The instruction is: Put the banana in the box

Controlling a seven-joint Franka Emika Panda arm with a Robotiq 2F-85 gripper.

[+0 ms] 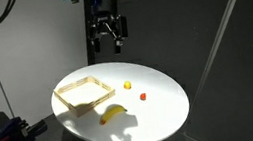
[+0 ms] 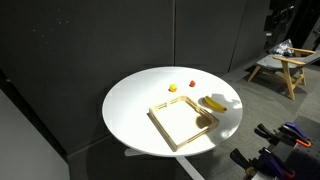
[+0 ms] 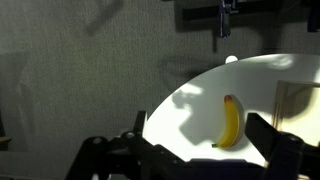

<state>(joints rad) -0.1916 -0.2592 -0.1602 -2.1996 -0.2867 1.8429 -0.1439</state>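
Box: the shallow box of light wood lies on the left part of the round white desk in an exterior view. In an exterior view it is at the lower middle of the frame, close to the near edge of the desk.
Banana: the banana lies flat on the desk, outside the box and just beside its lower right corner. In an exterior view it is at the right corner of the box; whether it touches the wall I cannot tell. In the wrist view the banana stands lengthwise right of the middle, on the shaded part of the desk.
Claw: the claw hangs in the upper middle of the frame, high over the far edge of the desk and well apart from the banana. Its fingers are spread and nothing is between them. In the wrist view the claw comes in from the bottom, one dark finger at the left and one at the right, and the banana shows between them, farther away.
Ball: a small yellow ball lies just right of the box, also seen at.
Red object: a tiny red object lies right of the ball, near it.
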